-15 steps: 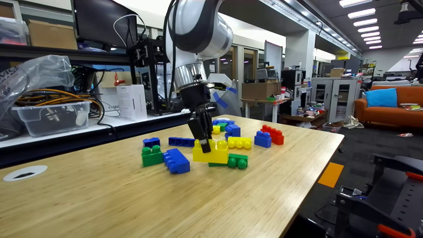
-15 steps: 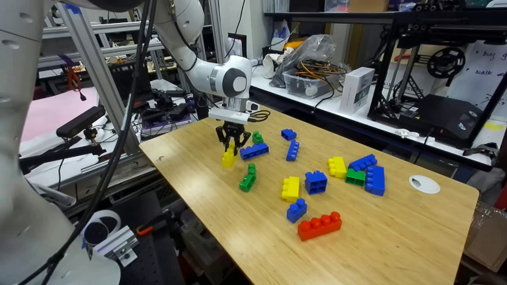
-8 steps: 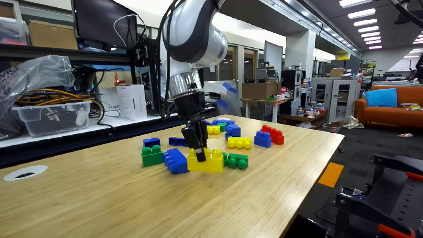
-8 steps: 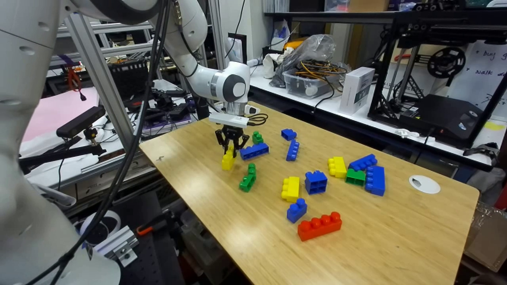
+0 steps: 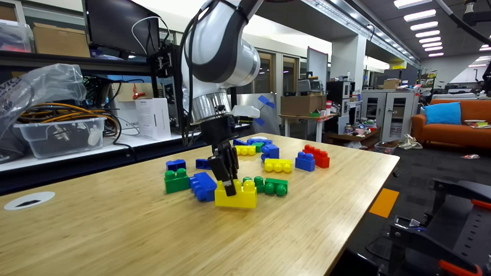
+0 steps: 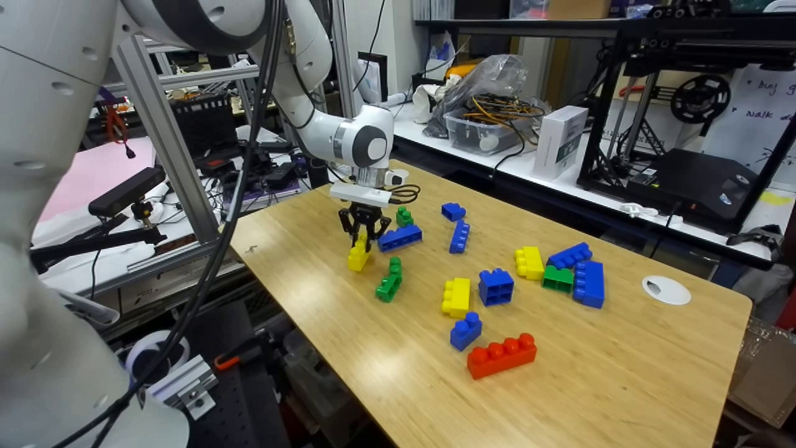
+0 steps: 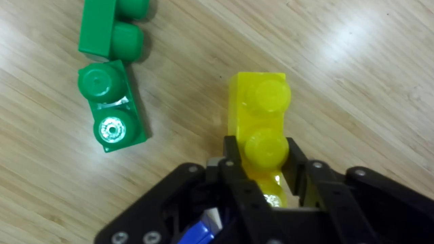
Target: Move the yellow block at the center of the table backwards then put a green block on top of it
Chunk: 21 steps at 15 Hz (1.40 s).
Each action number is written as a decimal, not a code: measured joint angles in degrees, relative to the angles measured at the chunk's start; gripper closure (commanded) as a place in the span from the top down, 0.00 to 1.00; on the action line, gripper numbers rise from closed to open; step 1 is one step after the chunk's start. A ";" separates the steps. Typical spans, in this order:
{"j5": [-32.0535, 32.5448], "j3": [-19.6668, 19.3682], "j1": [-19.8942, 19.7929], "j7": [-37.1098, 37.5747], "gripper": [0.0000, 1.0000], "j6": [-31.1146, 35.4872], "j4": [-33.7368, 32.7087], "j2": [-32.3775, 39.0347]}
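The wide yellow block is in my gripper, upright and low over the table; I cannot tell if its base touches. In an exterior view the yellow block hangs below my gripper. In the wrist view the fingers are closed on both sides of the yellow block, with my gripper around its middle stud. Small green blocks lie nearby: an upright green block beside a green block on its side, and another green block farther left in that exterior view.
A blue brick lies close beside the held block. A chunkier green brick, smaller yellow bricks, several blue bricks and a red brick are spread over the table. A shelf with a bin borders it.
My gripper has moved lower with the yellow block in it, slightly left in an exterior view and closer to that camera. The upright green block behind it shows more. The other bricks have not moved.
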<state>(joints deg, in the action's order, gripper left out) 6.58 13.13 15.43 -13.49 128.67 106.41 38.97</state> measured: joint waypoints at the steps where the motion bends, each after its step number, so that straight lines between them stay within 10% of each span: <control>1: 0.13 0.00 0.00 0.00 0.60 0.01 -0.22 0.37; 8: 3.98 -0.02 0.56 0.01 0.99 -0.47 -0.38 0.40; 21: 1.73 -4.27 -4.60 3.51 1.00 -4.15 -1.67 -19.36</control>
<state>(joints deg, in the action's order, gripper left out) 8.32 8.86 10.83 -9.98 124.52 104.74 19.61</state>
